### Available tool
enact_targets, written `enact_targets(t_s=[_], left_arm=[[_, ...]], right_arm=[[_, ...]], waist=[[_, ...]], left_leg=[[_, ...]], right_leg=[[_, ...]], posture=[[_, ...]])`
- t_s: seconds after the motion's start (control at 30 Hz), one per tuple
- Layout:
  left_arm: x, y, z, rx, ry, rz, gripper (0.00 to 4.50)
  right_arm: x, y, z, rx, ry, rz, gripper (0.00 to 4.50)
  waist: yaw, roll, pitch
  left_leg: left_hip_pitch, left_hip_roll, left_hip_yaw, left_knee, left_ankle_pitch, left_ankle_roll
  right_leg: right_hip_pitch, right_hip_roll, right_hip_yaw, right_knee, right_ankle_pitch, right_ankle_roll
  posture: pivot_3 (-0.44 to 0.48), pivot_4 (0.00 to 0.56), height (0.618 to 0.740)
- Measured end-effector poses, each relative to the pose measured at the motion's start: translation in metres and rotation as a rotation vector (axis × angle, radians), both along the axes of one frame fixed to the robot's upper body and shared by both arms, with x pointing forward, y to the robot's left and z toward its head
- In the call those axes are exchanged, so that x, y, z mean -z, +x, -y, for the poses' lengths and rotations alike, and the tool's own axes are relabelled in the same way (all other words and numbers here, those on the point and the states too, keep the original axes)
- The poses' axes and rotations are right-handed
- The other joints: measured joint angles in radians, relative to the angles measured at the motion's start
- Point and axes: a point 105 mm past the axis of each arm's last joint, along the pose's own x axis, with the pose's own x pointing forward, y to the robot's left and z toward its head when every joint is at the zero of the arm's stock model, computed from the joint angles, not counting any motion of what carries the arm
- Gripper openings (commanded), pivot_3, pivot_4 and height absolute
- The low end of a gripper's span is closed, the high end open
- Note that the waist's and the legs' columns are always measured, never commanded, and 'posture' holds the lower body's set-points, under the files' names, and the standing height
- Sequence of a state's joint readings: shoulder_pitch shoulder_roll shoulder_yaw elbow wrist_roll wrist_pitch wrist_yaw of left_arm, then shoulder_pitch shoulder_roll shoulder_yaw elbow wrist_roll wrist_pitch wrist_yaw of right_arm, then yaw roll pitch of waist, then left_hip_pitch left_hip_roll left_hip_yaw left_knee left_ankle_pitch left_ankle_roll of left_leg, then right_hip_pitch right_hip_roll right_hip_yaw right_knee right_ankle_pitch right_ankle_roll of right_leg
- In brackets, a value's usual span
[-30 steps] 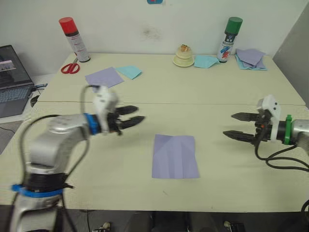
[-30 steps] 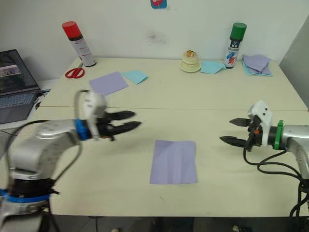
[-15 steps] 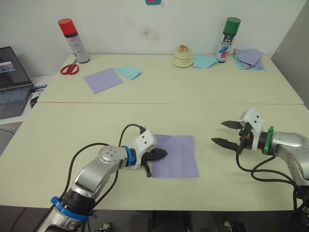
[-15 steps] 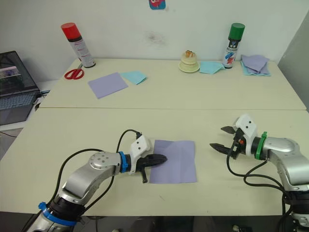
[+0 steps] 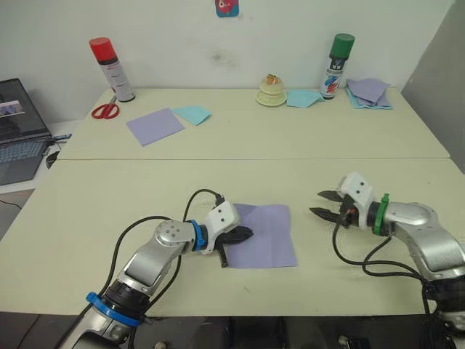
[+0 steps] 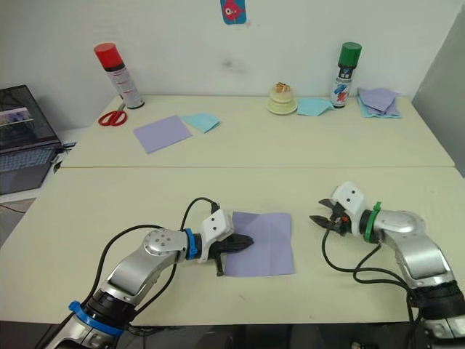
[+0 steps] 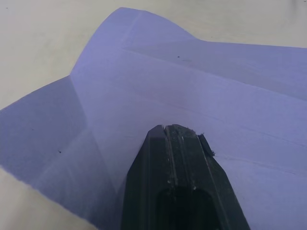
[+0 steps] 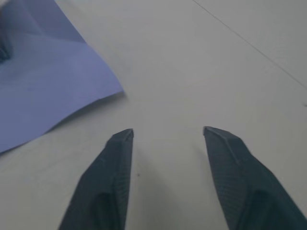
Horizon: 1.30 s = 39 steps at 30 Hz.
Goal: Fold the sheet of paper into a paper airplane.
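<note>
The left pincer (image 5: 243,234), fingers together, presses the creased sheet of paper (image 5: 265,234) onto the bench (image 5: 290,153). The right pincer (image 5: 320,203) moves in toward the sheet, fingers apart. A careless push could skid the sheet and skew the fold.

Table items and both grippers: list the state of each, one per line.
sheet of paper: flat on the table, creased, not yet folded into a plane.
left gripper: shut, its tips on the sheet's left edge.
right gripper: open, off the sheet's right edge, holding nothing.
red-capped spray can: upright, capped.
green-capped spray can: upright, capped.
scissors: lying flat, blades shut.
laptop: open, screen lit.
</note>
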State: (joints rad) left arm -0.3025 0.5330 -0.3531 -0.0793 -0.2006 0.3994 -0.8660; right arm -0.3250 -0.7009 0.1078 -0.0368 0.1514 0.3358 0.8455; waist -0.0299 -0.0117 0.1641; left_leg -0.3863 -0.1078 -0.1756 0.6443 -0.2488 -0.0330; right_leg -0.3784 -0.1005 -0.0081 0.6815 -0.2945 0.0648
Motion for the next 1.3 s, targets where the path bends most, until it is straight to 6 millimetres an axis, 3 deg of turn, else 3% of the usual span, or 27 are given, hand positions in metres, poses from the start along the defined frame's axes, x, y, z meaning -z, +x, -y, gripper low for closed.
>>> enact_targets(t_s=[0.13, 0.43, 0.73, 0.93, 1.07, 1.3], left_arm=[[0.001, 0.0, -0.001, -0.002, -0.004, 0.003, 0.0], [0.002, -0.002, -0.006, -0.028, -0.014, 0.002, 0.0], [0.002, -0.004, -0.008, -0.048, -0.017, 0.011, 0.0], [0.002, -0.004, -0.008, -0.05, -0.014, 0.012, 0.0], [0.003, -0.004, -0.01, -0.052, -0.003, 0.015, 0.0], [0.004, -0.004, -0.023, -0.093, 0.012, -0.046, 0.0]], right_arm=[[0.014, 0.002, -0.016, -0.09, -0.058, 0.005, 0.01], [0.028, -0.008, -0.026, -0.196, -0.112, -0.063, 0.01], [0.038, -0.032, -0.065, -0.222, 0.117, -0.283, 0.01], [0.025, -0.035, -0.075, -0.195, 0.325, -0.397, 0.01], [0.013, -0.042, -0.092, -0.259, 0.381, -0.389, 0.01], [0.018, -0.043, -0.123, -0.318, 0.382, -0.383, 0.01]], waist=[[0.0, 0.0, 0.0], [-0.001, 0.0, -0.003], [0.0, 0.0, -0.004], [0.0, 0.0, -0.004], [0.0, 0.0, -0.004], [-0.003, 0.001, -0.005]], left_leg=[[0.004, 0.0, 0.0, -0.001, 0.0, 0.0], [0.005, 0.001, -0.002, -0.001, 0.0, 0.0], [0.005, 0.001, -0.003, -0.001, -0.001, 0.0], [0.005, 0.001, -0.003, -0.002, -0.001, 0.0], [0.005, 0.002, -0.003, -0.002, -0.001, 0.0], [0.006, 0.002, -0.004, -0.004, -0.001, 0.0]], right_leg=[[0.004, 0.001, 0.0, -0.001, 0.0, 0.0], [0.004, 0.002, 0.0, -0.001, 0.0, 0.0], [0.004, 0.003, 0.001, -0.001, 0.0, 0.0], [0.004, 0.003, 0.001, -0.002, 0.0, 0.0], [0.004, 0.003, 0.001, -0.002, 0.0, 0.0], [0.003, 0.004, 0.001, -0.002, 0.0, 0.0]], posture=[[0.0, 0.15, 0.74], [0.0, 0.15, 0.74], [0.0, 0.15, 0.74], [0.0, 0.15, 0.74], [0.0, 0.15, 0.74], [0.0, 0.15, 0.74]])
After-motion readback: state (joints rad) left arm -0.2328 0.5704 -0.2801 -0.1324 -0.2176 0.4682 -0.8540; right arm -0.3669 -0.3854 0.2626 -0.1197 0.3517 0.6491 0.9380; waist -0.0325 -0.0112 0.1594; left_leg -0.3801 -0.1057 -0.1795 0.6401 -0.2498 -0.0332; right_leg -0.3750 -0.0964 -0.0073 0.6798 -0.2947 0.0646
